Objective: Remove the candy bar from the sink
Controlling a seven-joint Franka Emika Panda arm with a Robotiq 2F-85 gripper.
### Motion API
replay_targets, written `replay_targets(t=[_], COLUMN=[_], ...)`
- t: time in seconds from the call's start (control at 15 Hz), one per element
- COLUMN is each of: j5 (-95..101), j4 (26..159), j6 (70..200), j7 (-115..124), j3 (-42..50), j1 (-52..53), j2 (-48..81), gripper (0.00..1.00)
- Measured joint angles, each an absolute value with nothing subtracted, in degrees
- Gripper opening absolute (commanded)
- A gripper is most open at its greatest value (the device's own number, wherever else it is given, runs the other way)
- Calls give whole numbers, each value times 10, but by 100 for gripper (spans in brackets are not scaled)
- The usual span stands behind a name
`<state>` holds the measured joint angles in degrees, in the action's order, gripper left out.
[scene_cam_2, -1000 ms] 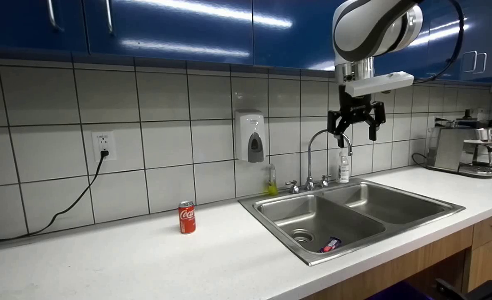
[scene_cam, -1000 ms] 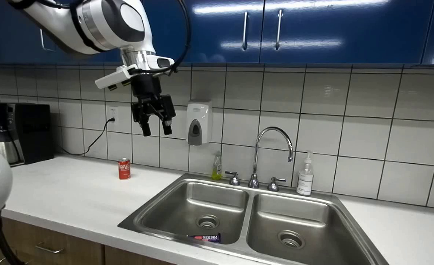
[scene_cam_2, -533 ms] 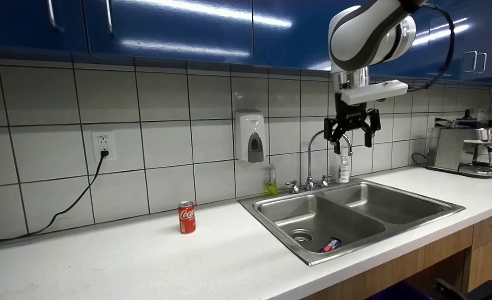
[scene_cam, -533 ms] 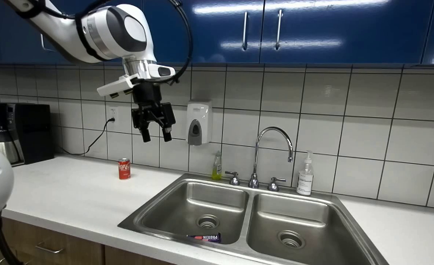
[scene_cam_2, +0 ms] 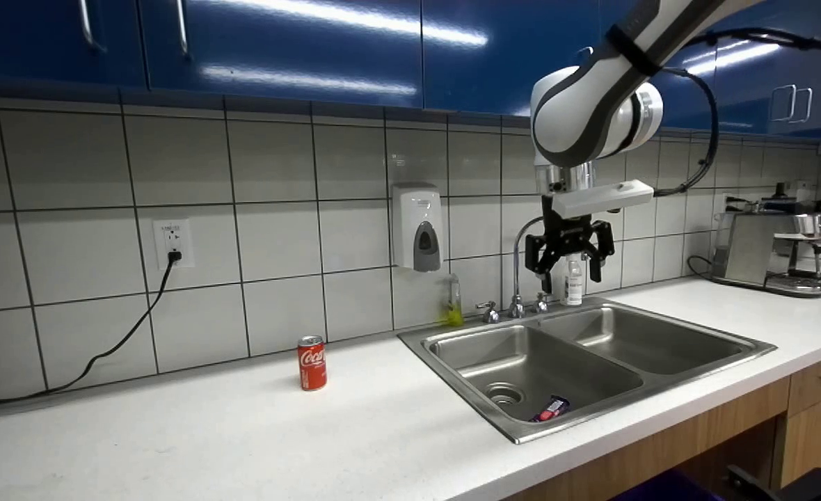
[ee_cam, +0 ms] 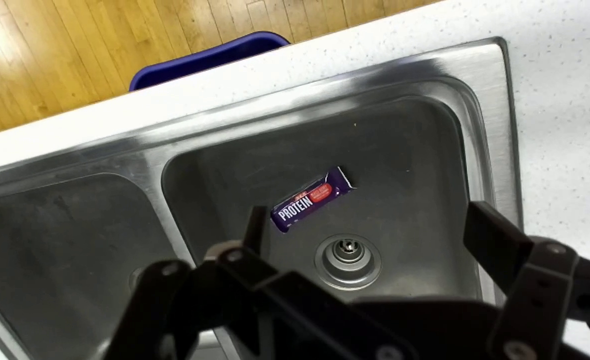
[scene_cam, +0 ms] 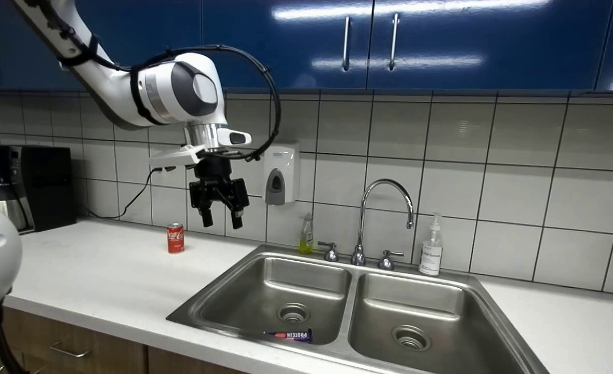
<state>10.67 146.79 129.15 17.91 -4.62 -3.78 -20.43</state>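
Note:
The candy bar, in a dark purple wrapper with a red patch and white letters, lies flat on the floor of a basin of the steel sink. The bar shows in both exterior views (scene_cam: 297, 336) (scene_cam_2: 551, 409) and in the wrist view (ee_cam: 312, 200). The sink's rim (scene_cam: 188, 315) (scene_cam_2: 463, 395) (ee_cam: 156, 167) frames two basins. My gripper (scene_cam: 222, 224) (scene_cam_2: 570, 284) is open and empty, pointing down, well above the counter and sink. In the wrist view the fingers (ee_cam: 366, 220) stand wide apart, with the bar near the left fingertip, farther down.
A chrome tap (scene_cam: 362, 223) with two handles stands at the sink's back. A yellow-green soap bottle (scene_cam: 306, 236) and a white pump bottle (scene_cam: 431, 252) flank it. A red can (scene_cam_2: 312, 364) stands on the counter. A wall dispenser (scene_cam: 281, 174) hangs above. A purple bin (ee_cam: 205, 59) shows below the counter.
The arm and gripper have come down toward the counter and sink level. In an exterior view the gripper has also shifted a little left. The candy bar has not moved.

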Motion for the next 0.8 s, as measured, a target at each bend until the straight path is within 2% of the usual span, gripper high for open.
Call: replay_targets(t=[0.8], j5=[147], j4=[1427], j6=[1443], j7=[181], j3=[-19], j1=[-38], j2=[1], gripper=[100])
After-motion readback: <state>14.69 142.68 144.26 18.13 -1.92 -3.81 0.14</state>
